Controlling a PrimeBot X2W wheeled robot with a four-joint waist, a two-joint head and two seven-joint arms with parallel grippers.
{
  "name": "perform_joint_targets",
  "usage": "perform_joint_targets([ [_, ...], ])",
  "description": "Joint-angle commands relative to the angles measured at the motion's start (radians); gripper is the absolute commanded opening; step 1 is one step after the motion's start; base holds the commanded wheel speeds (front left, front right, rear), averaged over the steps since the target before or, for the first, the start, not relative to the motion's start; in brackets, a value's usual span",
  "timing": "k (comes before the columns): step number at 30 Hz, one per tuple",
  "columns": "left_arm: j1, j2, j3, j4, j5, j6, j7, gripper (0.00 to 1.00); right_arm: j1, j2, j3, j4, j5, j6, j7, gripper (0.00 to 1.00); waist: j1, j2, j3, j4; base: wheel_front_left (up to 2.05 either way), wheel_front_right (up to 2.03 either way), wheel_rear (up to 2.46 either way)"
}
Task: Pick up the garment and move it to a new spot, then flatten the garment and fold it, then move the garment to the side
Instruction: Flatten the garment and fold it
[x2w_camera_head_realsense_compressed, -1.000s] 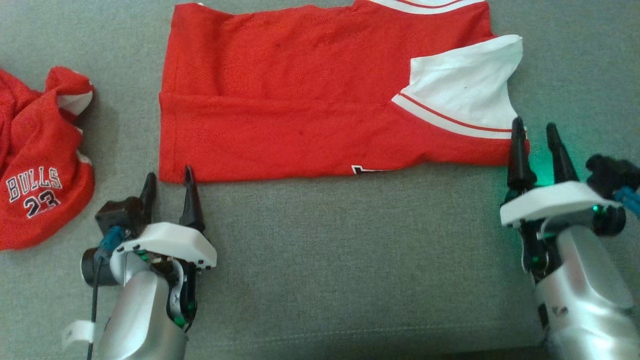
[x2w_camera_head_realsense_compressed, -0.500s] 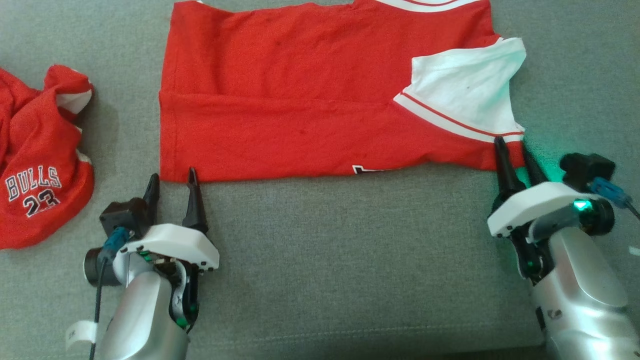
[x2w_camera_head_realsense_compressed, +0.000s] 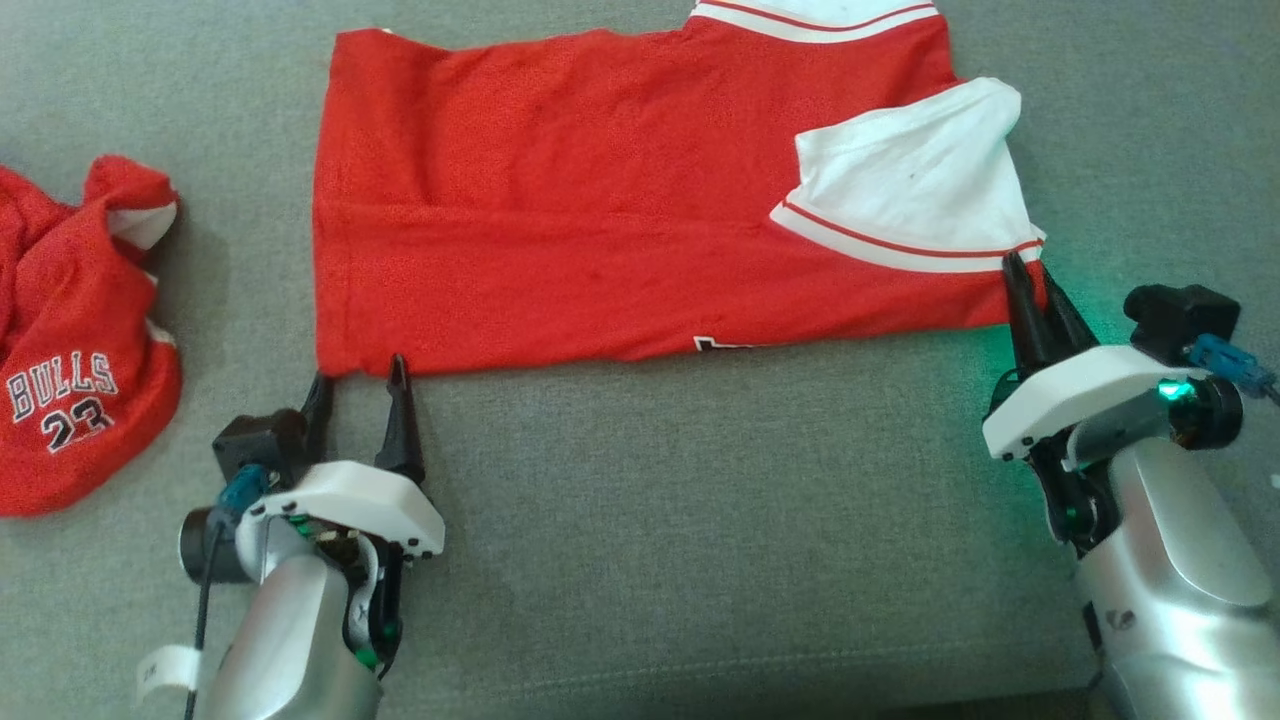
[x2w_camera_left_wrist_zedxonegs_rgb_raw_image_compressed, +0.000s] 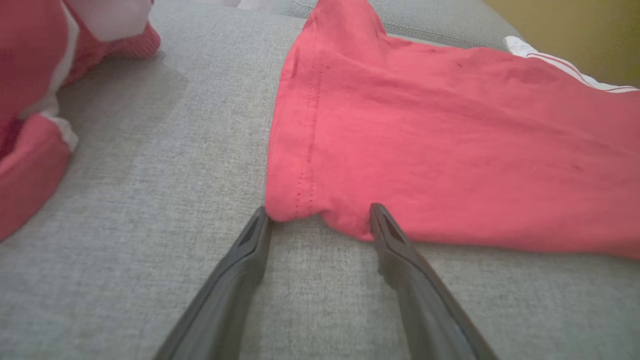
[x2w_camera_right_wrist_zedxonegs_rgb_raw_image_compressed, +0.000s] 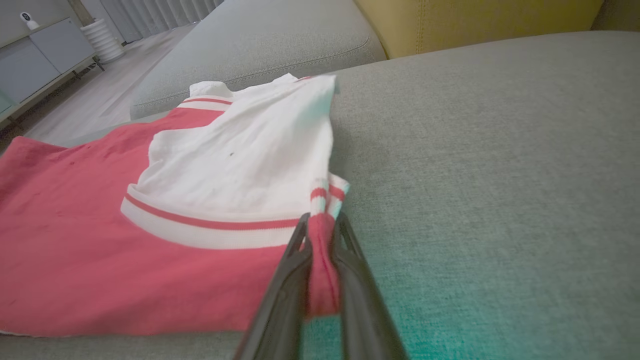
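The garment is a red shirt with white sleeves, lying folded lengthwise and flat on the grey cushion. My right gripper is shut on its near right corner; the right wrist view shows red fabric with white trim pinched between the two fingers. My left gripper stands open at the near left hem corner. In the left wrist view the fingertips touch the edge of the red hem, one on each side of the corner, with nothing pinched.
A second red garment, crumpled and printed "BULLS 23", lies on the grey cushion at the left. A yellow cushion rises behind the seat. Bare grey fabric stretches between the two grippers.
My right gripper has closed on the shirt's near right corner after standing open. The left gripper stays open at the left hem. The whole picture has shifted slightly.
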Motion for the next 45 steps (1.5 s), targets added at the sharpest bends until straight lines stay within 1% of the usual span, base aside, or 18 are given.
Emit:
perform_joint_targets([
  [1,-0.007,0.017,0.02,-0.01,-0.01,-0.009,-0.004,1.0,-0.022,-0.01,0.015,-0.033,-0.007,0.006,0.001,0.0,0.0,0.0,0.001,-0.003,0.0,0.0,0.0],
  [11,-0.041,0.017,0.081,0.023,-0.063,0.004,-0.004,1.0,-0.038,-0.007,0.003,-0.047,-0.014,0.006,0.002,0.0,0.0,0.0,0.017,-0.024,0.0,0.0,0.0],
  [15,-0.05,0.017,0.104,0.057,-0.082,0.006,-0.004,1.0,-0.042,-0.004,0.001,-0.051,-0.018,0.006,0.001,0.0,0.0,0.0,0.017,-0.029,0.0,0.0,0.0],
  [21,-0.079,0.017,0.085,0.17,-0.105,-0.024,-0.004,1.0,-0.051,0.007,0.008,-0.063,-0.02,0.006,0.003,0.0,0.0,0.0,0.02,-0.033,0.0,0.0,0.0],
  [22,-0.086,0.017,0.077,0.193,-0.107,-0.028,-0.004,0.86,-0.053,0.009,0.008,-0.066,-0.019,0.006,0.004,0.0,0.0,0.0,0.021,-0.033,0.0,0.0,0.0],
  [23,-0.095,0.017,0.07,0.214,-0.111,-0.033,-0.004,0.47,-0.054,0.011,0.008,-0.068,-0.018,0.006,0.005,0.0,0.0,0.0,0.021,-0.033,0.0,0.0,0.0],
  [24,-0.103,0.017,0.061,0.236,-0.113,-0.038,-0.003,0.11,-0.056,0.011,0.008,-0.07,-0.017,0.006,0.006,0.0,0.0,0.0,0.021,-0.032,0.0,0.0,0.0],
  [25,-0.111,0.017,0.053,0.258,-0.114,-0.042,-0.003,0.0,-0.057,0.011,0.008,-0.071,-0.017,0.006,0.007,0.0,0.0,0.0,0.019,-0.032,0.0,0.0,0.0],
  [28,-0.131,0.017,0.041,0.3,-0.121,-0.052,-0.003,0.0,-0.057,0.012,0.006,-0.07,-0.015,0.006,0.005,0.0,0.0,0.0,0.006,-0.028,0.0,0.0,0.0],
  [30,-0.135,0.017,0.039,0.304,-0.124,-0.053,-0.003,0.0,-0.053,0.013,0.003,-0.067,-0.014,0.006,0.001,0.0,0.0,0.0,-0.008,-0.024,0.0,0.0,0.0],
  [35,-0.105,0.017,0.053,0.25,-0.112,-0.041,-0.003,0.0,-0.025,0.015,-0.009,-0.046,-0.006,0.006,-0.011,0.0,0.0,0.0,-0.066,-0.006,0.0,0.0,0.0],
  [42,0.007,0.017,0.067,0.176,-0.097,-0.027,-0.003,0.0,0.061,0.03,-0.015,-0.019,0.013,0.006,-0.022,0.0,0.0,0.0,-0.181,0.012,0.0,0.0,0.0],
  [45,0.042,0.017,0.071,0.165,-0.096,-0.025,-0.003,0.0,0.096,0.038,-0.015,-0.019,0.025,0.006,-0.019,0.0,0.0,0.0,-0.206,0.014,0.0,0.0,0.0],
])
